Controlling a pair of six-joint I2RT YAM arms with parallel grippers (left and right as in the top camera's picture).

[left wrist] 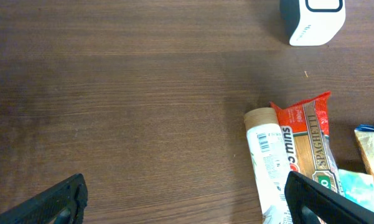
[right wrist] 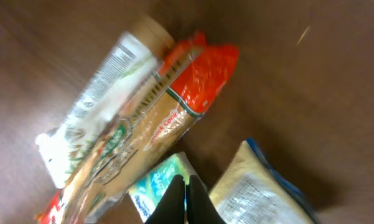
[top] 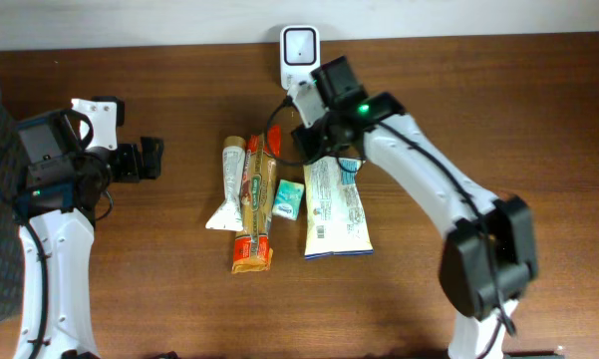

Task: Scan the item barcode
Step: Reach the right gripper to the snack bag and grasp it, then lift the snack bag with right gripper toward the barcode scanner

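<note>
While the right claw (right wrist: 185,198) is pressed together on nothing, left claw (top: 151,160) spread, the pouch (top: 335,211) looks light, limp, slippery: pinch its sealed far edge.

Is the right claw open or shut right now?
Shut. In the right wrist view the right claw has its jaws pressed together with no gap; whether they pinch anything, cannot tell.

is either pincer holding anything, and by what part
Nothing is held. The left pincer is open over the table; the right pincer is shut empty, over the small green packet.
</note>
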